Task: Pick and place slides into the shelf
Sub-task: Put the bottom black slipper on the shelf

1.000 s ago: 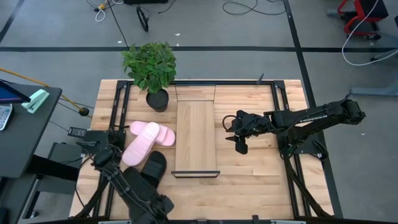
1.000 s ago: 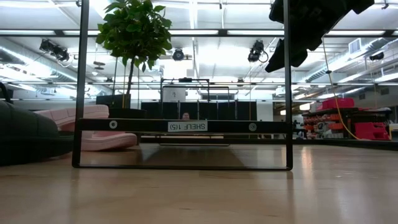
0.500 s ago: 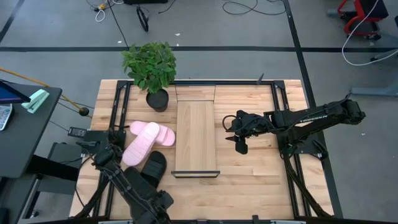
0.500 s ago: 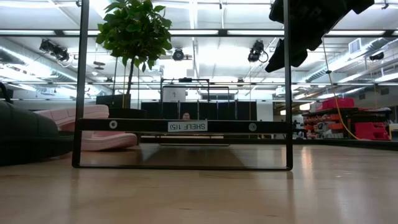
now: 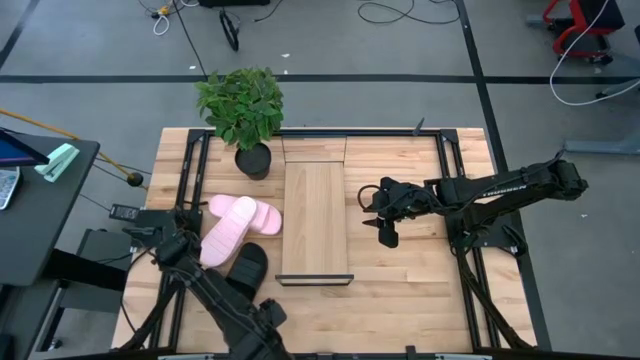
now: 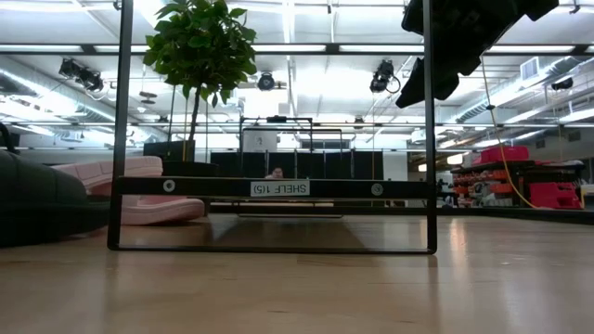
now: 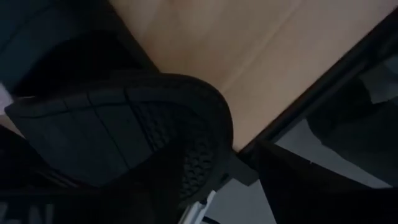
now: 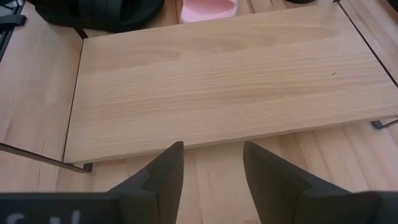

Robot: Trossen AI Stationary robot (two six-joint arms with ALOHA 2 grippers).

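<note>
The shelf [image 5: 315,215] lies in the middle of the table, a pale wood board in a thin black frame; its end frame shows in the low view [image 6: 274,187]. Two pink slides [image 5: 232,222] lie left of it, one partly over the other. A black slide [image 5: 247,268] lies nearer the front edge and fills the left wrist view [image 7: 124,137], ribbed sole showing. My left gripper [image 5: 262,322] is at the table's near edge, close to this slide. My right gripper [image 5: 385,228] hangs open and empty above the table, right of the shelf [image 8: 217,81].
A potted plant [image 5: 242,110] stands at the far edge, just left of the shelf's far end. Black rails run along the table's left and right sides. Bare wood lies right of the shelf under my right gripper [image 8: 211,168].
My left arm has shifted a little toward the table's far edge. My right arm and the slides have kept still.
</note>
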